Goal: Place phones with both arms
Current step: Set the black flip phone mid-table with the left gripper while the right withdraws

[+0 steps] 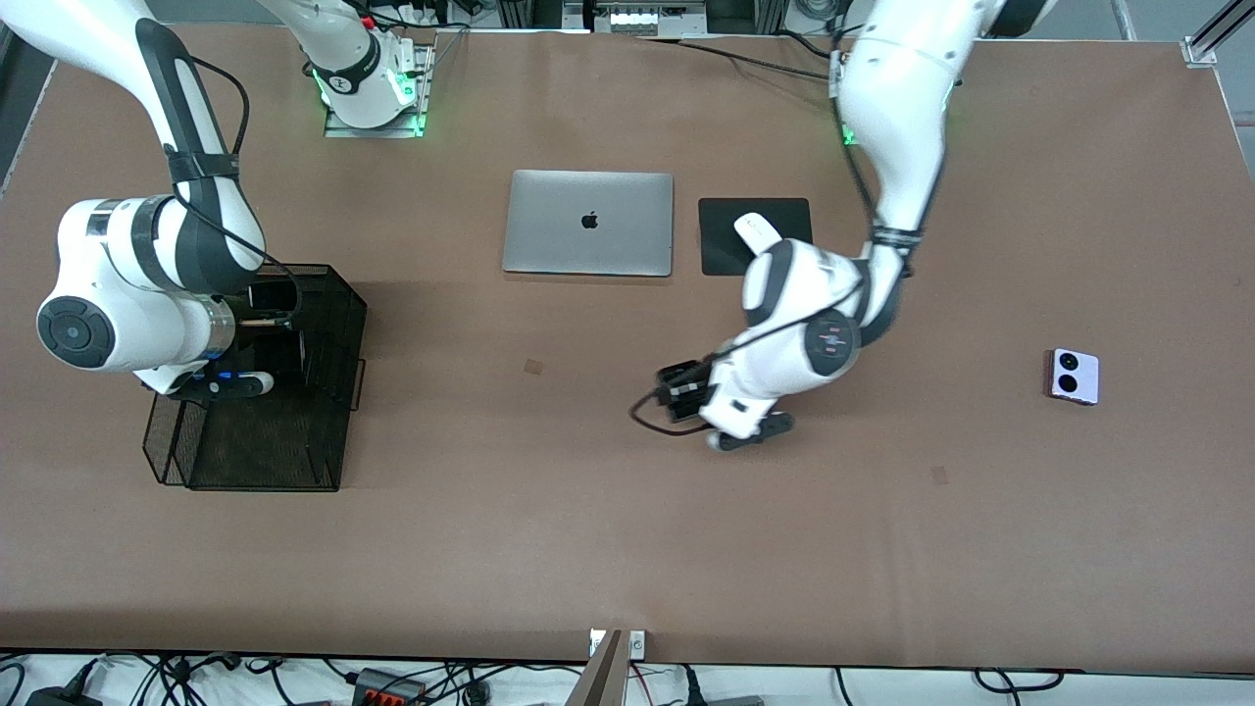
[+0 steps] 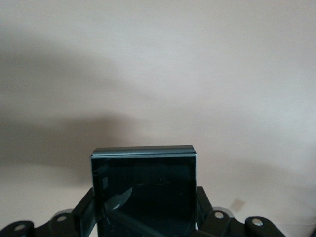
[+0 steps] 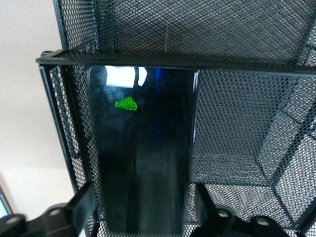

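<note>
The long black phone [image 3: 140, 153] stands inside the black mesh rack [image 1: 294, 392] at the right arm's end of the table, between the right gripper's [image 3: 143, 207] fingers, which stand a little apart from its edges. The left gripper [image 2: 143, 217], over the bare tabletop [image 1: 549, 529] nearer the camera than the laptop [image 1: 588, 223], is clamped on the small black phone [image 2: 143, 192]. The lilac-white phone [image 1: 1072, 377] lies flat toward the left arm's end, well apart from both.

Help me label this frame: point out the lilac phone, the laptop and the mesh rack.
lilac phone [image 1: 1072, 377], front view, middle of its back, beside the lenses.
laptop [image 1: 588, 223], front view, lid, at the logo.
mesh rack [image 1: 265, 446], front view, its bare lower tray.
</note>
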`<state>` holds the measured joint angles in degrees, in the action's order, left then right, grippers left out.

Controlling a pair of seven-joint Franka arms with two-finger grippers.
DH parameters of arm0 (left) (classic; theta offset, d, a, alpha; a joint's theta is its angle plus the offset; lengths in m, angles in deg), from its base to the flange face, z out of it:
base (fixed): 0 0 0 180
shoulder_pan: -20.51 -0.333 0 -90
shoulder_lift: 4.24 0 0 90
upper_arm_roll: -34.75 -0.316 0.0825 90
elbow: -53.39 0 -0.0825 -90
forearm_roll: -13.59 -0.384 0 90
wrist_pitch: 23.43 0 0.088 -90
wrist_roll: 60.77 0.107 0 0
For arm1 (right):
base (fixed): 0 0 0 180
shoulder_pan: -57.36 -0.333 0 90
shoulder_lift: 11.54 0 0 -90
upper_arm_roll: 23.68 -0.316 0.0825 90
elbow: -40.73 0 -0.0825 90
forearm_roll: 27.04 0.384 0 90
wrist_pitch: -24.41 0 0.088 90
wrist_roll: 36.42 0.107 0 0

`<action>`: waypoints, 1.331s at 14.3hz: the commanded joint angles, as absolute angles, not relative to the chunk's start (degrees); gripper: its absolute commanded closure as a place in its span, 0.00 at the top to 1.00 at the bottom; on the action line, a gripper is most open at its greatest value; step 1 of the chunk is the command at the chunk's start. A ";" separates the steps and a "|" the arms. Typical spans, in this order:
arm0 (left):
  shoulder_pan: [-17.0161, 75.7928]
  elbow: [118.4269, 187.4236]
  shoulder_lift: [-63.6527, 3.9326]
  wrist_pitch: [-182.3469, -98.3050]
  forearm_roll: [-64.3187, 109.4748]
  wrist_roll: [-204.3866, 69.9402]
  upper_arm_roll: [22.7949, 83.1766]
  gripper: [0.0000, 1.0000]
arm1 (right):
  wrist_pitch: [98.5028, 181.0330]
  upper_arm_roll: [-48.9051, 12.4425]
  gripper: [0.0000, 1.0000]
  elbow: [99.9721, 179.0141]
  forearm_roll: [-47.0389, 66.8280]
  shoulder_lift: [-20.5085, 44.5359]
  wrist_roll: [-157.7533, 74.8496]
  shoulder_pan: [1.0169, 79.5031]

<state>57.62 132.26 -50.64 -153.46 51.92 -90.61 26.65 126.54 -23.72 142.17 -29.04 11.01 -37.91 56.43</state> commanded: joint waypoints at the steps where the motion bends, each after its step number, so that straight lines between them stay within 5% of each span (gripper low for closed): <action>1: 62.60 124.07 -57.75 -159.80 59.61 -92.94 23.24 0.28 | 125.84 -23.94 1.00 139.98 -28.45 10.00 -37.48 56.83; 6: 68.14 117.12 -63.91 -168.79 62.72 -92.16 21.83 0.28 | 121.79 -23.94 1.00 130.40 -28.97 9.91 -37.91 56.31; 16: 82.56 114.30 -70.59 -168.53 61.93 -81.27 7.24 0.32 | 121.97 -24.47 1.00 123.72 -23.35 12.45 -38.18 53.06; 18: 83.00 114.47 -70.68 -168.53 61.93 -78.18 7.06 0.51 | 122.76 -24.56 1.00 123.62 -23.70 12.54 -37.91 52.88; 19: 83.18 114.65 -70.77 -168.79 61.93 -78.17 6.80 0.86 | 123.02 -24.47 1.00 123.62 -23.70 12.80 -37.74 52.53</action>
<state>82.54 116.37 -69.72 -168.54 61.21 -80.37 8.59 123.15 -24.52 125.51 -24.06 11.29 -37.91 52.89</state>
